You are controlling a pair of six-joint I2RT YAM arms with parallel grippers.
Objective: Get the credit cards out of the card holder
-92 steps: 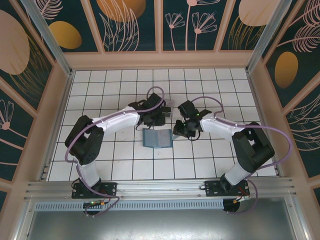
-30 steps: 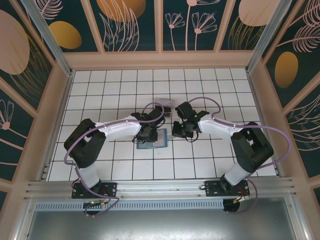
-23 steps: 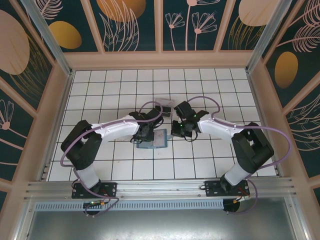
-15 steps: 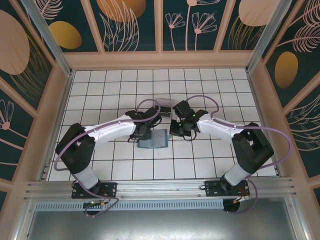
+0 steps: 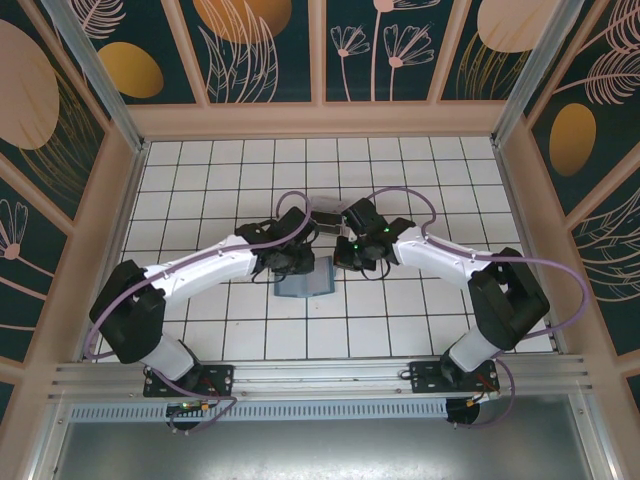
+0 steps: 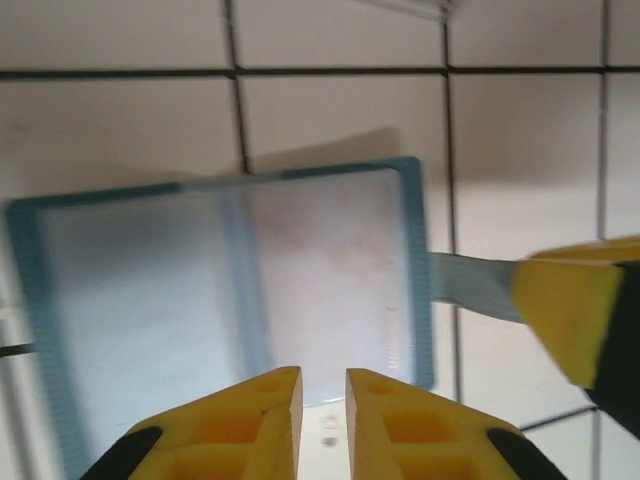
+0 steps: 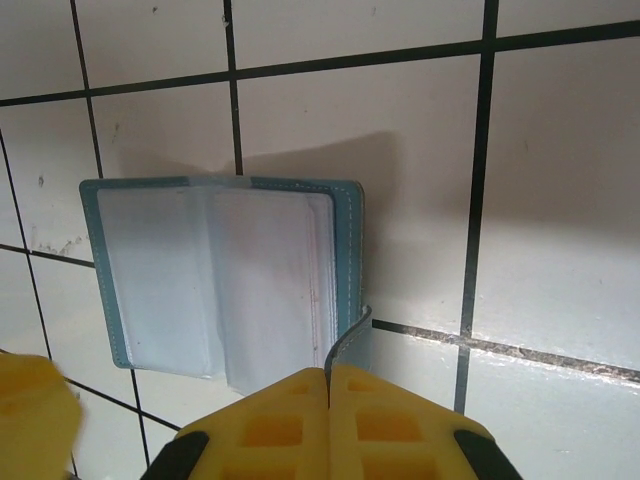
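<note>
Left gripper [image 6: 323, 385], mine: moved near and left, from beyond holder [image 7: 220, 280] to its far edge. Left elbow: swung left and nearer. Right gripper [image 7: 328, 385]: edged far-left. Holder: lies flatter.

Teal-blue bifold card holder [image 5: 304, 283] lying open on the white tiled worktop [image 5: 250, 330].
It is lying flat with its inner face up, near the middle of the tiles. Its two halves are spreading side by side, and a stitched teal border is framing the pale grey, glossy pockets [image 7: 215, 285]. At one outer edge a thin teal-grey strip [image 7: 350, 345] is curling up off the tiles and sitting pinched in the closed right pincer [image 7: 328, 372]. The pockets are looking hazy, so it cannot be told whether any credit cards are showing inside them.
</note>
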